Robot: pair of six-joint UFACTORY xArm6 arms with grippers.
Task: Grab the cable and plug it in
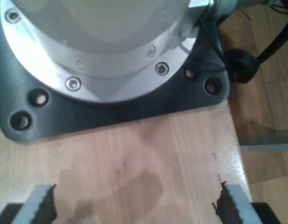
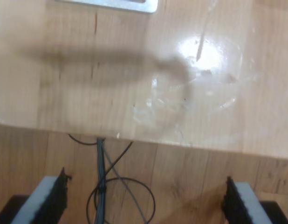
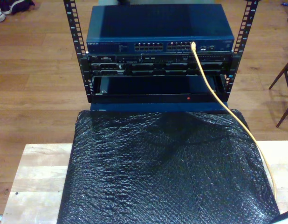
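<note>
Exterior view, black bubble wrap (image 3: 167, 172) over wooden table (image 3: 37, 177), cable (image 3: 218, 95) plugged into switch (image 3: 158, 30), both hands wide, empty.

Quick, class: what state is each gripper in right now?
My first gripper: open, holding nothing.
My second gripper: open, holding nothing.

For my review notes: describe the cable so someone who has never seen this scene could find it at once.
Start at the blue network switch on top of the black rack behind the table. From a port near the exterior view's right end of its port row, the cable runs down across the black bubble wrap. It is thin and yellow-orange.
</note>
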